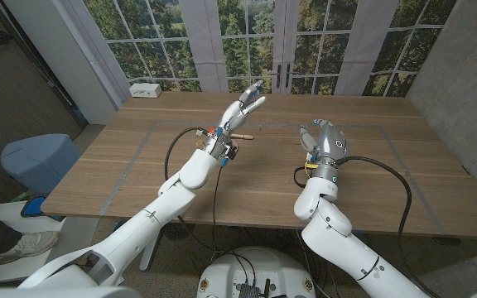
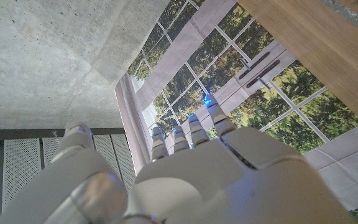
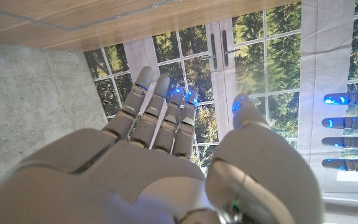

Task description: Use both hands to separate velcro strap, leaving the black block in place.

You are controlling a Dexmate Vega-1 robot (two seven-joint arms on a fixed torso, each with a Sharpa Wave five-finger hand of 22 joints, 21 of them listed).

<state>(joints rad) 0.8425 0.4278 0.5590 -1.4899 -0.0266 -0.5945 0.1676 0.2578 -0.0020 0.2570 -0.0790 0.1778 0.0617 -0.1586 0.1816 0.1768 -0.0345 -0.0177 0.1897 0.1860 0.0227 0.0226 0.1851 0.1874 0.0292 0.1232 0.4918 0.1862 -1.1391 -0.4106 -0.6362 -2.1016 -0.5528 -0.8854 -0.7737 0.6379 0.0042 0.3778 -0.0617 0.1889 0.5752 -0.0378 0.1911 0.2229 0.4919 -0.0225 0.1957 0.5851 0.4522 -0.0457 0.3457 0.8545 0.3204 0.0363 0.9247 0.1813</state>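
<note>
Wooden table [image 1: 371, 178] holds a white box [image 1: 146, 89] at its far left corner. Left hand [image 1: 247, 103] and right hand [image 1: 328, 141] hover above it with fingers spread, holding nothing. Windows [image 1: 255, 37] stand behind.

A wooden table [image 1: 139, 170] is seen, marked with grey tape lines [image 1: 135, 157]. A small white box [image 1: 146, 89] is placed at its far corner, at about ten o'clock. A short wooden stick [image 1: 243, 136] lies near the centre.
</note>
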